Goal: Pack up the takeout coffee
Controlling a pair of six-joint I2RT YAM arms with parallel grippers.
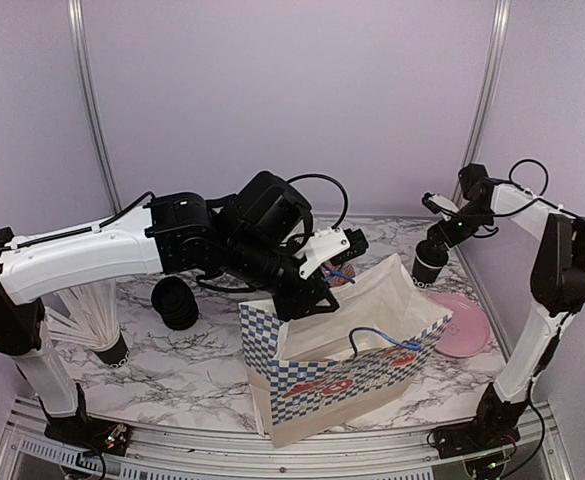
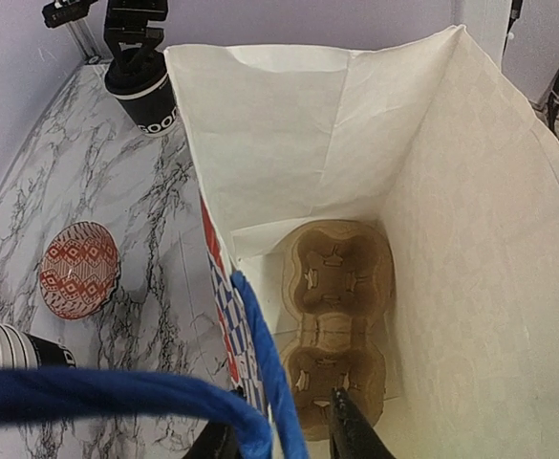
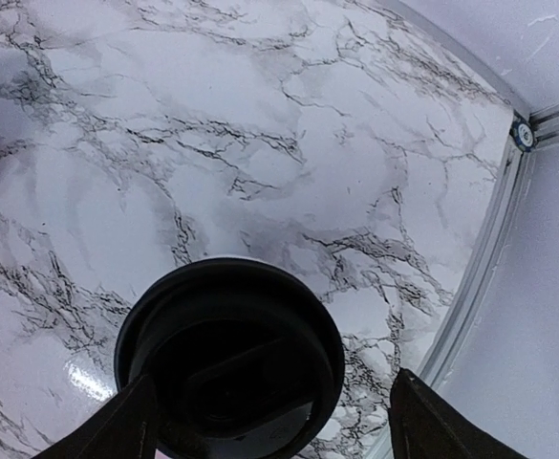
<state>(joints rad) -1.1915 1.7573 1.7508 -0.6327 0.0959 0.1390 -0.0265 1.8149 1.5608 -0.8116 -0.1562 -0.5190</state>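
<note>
The takeout coffee, a small black cup (image 1: 430,266) with a black lid (image 3: 229,354), stands on the marble table at the back right. It also shows in the left wrist view (image 2: 146,101) with white print on its side. My right gripper (image 1: 440,238) hangs just above it, open, its fingers either side of the lid (image 3: 274,430). The paper bag (image 1: 344,365) stands open at the front centre, with a brown cup carrier (image 2: 338,316) on its floor. My left gripper (image 2: 281,435) is open and straddles the bag's far wall and blue handle (image 2: 260,354).
A red patterned bowl (image 2: 80,270) sits left of the bag in the left wrist view. A pink plate (image 1: 462,325) lies right of the bag. A stack of black lids (image 1: 175,302) and a stack of white-rimmed cups (image 1: 82,315) lie at the left.
</note>
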